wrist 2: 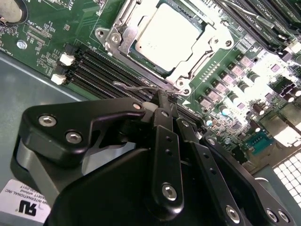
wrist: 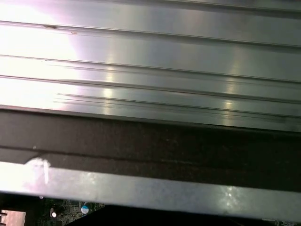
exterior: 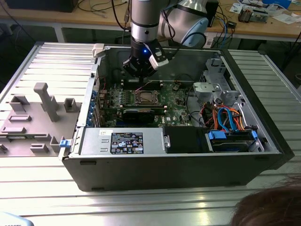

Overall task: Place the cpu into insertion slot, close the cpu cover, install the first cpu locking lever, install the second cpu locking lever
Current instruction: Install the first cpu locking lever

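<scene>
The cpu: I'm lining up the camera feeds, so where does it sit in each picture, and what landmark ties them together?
Exterior view: the cpu lies mid-board inside the open computer case, just below the gripper.
Second wrist view: the cpu sits framed by the cpu cover, beyond the gripper.
First wrist view: not in it.
Shared landmark: the green motherboard.

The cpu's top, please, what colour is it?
Pale silvery grey; the cpu shows best in the second wrist view.

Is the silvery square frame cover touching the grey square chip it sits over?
Cannot tell. In the second wrist view the cpu cover lies closed around the cpu, but no gap or contact shows plainly at the cut-out edge.
</scene>
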Action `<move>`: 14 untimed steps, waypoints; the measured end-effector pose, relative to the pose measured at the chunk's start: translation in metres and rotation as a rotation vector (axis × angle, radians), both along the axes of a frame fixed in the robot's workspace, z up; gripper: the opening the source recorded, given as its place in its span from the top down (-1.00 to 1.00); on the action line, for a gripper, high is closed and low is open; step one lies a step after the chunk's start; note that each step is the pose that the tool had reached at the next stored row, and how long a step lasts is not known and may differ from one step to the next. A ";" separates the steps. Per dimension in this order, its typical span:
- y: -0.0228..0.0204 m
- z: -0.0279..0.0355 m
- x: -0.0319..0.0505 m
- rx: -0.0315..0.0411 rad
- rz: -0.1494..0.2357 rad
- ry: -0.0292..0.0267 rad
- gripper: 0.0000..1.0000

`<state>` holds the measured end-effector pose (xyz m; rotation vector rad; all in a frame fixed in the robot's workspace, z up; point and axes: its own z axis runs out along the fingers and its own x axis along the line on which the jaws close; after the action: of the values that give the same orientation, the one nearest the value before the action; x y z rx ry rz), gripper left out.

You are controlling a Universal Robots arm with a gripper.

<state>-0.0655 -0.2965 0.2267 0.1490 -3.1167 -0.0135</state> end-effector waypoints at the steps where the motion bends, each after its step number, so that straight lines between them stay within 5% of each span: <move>1: 0.0000 -0.0005 0.0003 0.0001 0.000 -0.0001 0.79; 14: 0.0000 -0.0052 0.0040 0.0000 0.000 0.0000 0.79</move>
<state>-0.0615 -0.2965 0.2215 0.1491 -3.1166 -0.0136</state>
